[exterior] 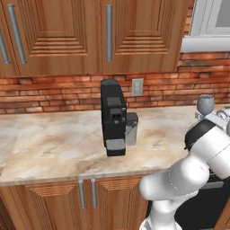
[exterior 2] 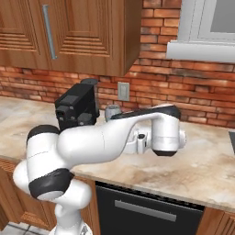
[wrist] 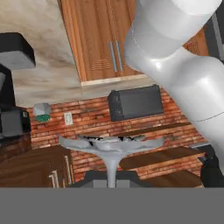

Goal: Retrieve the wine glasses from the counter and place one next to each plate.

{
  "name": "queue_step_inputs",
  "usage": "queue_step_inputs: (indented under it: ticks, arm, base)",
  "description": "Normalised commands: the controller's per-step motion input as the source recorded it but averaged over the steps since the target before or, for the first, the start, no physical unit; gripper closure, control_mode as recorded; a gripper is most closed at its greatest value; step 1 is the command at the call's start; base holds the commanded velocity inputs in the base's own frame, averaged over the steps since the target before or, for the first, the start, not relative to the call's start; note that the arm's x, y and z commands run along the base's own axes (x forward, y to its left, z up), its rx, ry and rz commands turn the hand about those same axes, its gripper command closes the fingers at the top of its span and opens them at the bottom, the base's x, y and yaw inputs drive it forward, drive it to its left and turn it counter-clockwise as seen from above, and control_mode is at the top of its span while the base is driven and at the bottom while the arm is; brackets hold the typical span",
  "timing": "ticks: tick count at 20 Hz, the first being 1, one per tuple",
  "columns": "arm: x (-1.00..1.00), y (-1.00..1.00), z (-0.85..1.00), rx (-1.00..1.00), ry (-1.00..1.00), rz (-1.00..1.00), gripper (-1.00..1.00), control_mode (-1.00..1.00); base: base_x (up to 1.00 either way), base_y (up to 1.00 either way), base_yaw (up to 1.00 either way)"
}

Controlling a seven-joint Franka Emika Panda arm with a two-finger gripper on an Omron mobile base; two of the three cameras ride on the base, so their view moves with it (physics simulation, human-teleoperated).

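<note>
Below the wooden wall cabinets (exterior: 67, 36) and the brick wall (exterior: 54, 92), the marbled worktop (exterior: 58, 143) is seen running across both base views, over brown cabinet doors (exterior: 54, 206). A black coffee machine (exterior: 112, 117) is stood on it, upright, near the wall socket (exterior: 137, 87). The white arm (exterior 2: 101, 140) is bent over the worktop's right part, above a dark appliance front (exterior 2: 147, 209). One glass (exterior: 205, 104) is seen at the hand, its bowl lifted clear of the worktop, to the right of the machine. From the hand view, the glass's foot (wrist: 111, 146) and stem are shown close up, and the fingers (wrist: 111, 177) are clenched on the stem.
</note>
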Motion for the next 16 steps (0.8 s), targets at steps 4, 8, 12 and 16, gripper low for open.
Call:
queue_step_inputs:
  ticks: [4, 8, 12, 16]
  arm:
    - [-0.3, 0.96, 0.01, 0.01, -0.16, -0.03, 1.0, -1.0]
    - [0.0, 0.54, 0.07, 0.0, -0.2, -0.11, 1.0, -1.0]
    - [-0.03, 0.0, 0.56, 0.02, -0.08, -0.04, 1.0, -1.0]
    - [-0.07, 0.06, 0.56, 0.06, 0.0, 0.0, 1.0, -1.0]
  base:
    - [0.0, 0.0, 0.0]
    - [0.0, 0.0, 0.0]
    - [0.0, 0.0, 0.0]
    - [0.0, 0.0, 0.0]
